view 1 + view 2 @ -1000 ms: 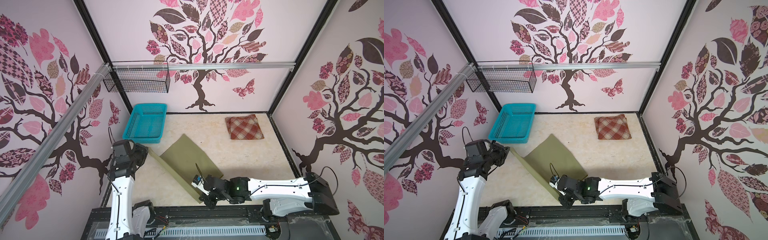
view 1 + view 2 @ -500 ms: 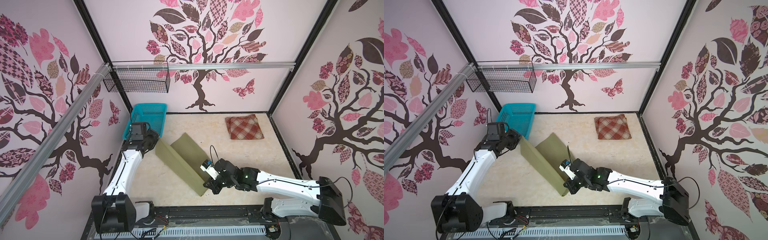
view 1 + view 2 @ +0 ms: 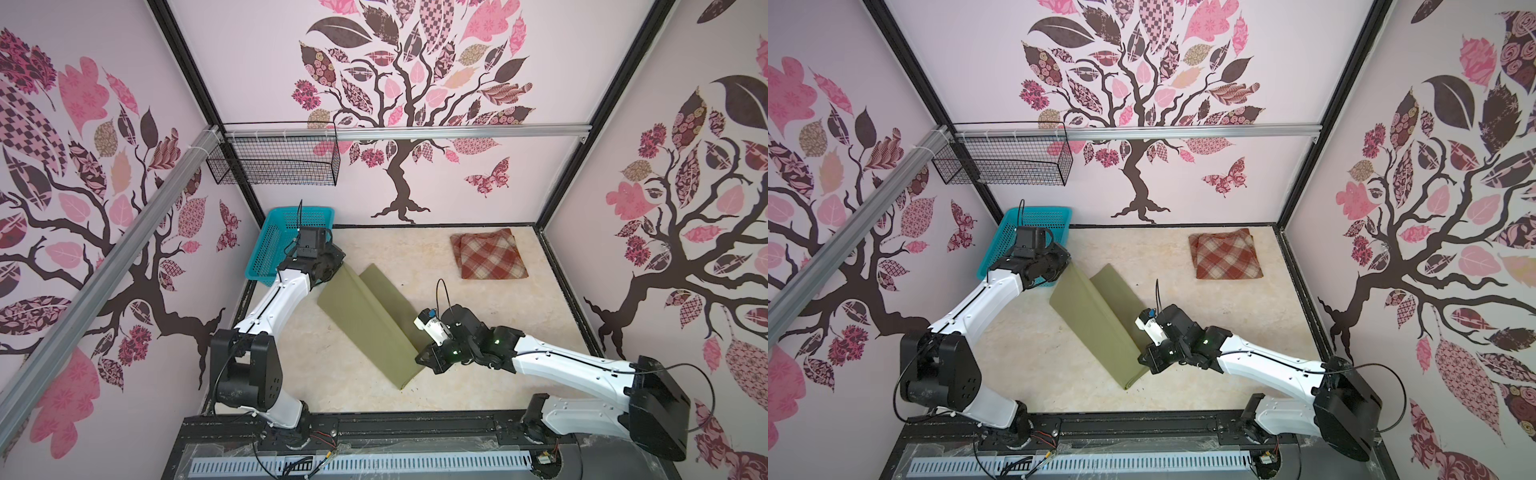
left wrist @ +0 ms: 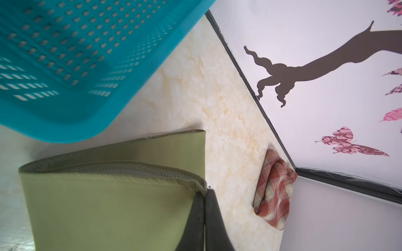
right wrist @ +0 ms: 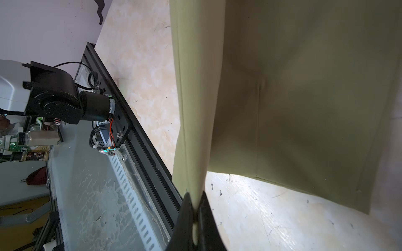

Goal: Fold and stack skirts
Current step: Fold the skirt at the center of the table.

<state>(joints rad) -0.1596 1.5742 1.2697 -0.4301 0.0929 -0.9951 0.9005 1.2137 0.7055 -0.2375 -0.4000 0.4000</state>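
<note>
Skirt, olive-green point(image 3: 365, 320), at centre of both top views. It is raised into a diagonal ridge running upper left to lower right, far half lying flat on table point(image 3: 332, 374).

Left gripper point(image 4: 205, 195) clamped tight on hemmed corner (stitched edge and grey lining show in left wrist view), at upper-left end of ridge, just beside turquoise basket point(image 3: 266, 249).

Right gripper point(image 5: 195, 195) pinched closed on opposite corner, cloth squeezed in its grip, at lower-right end of ridge.

Plaid skirt point(image 3: 488, 255) folded flat, upper right of table, near back wall, well apart from both arms.
</note>
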